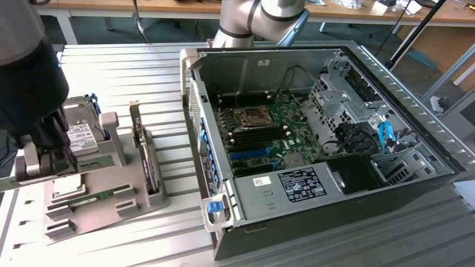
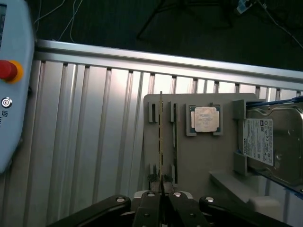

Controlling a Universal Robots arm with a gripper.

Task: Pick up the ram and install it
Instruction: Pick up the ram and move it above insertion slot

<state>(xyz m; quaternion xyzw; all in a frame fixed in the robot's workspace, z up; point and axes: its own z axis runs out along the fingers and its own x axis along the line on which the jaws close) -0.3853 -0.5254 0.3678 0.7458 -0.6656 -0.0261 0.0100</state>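
Holder, ram end near tool

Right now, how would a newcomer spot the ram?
On the exterior view's left, beside the open computer case, lies a grey tray. The ram is its thin, low green strip, unlike the boxy silver hard drive and the tall upright card.

We see a silvery surface ribbed with long parallel grooves, and on it a matt grey holder. The ram shows as a thin green edge; the claw is black with bright screw heads. The hard drive is silver under a white label with black print — the processor a pale beige square. The pendant is pale blue-white, its button red on a yellow ring. In the grey case lies a green motherboard with blue slots and a blue cable.
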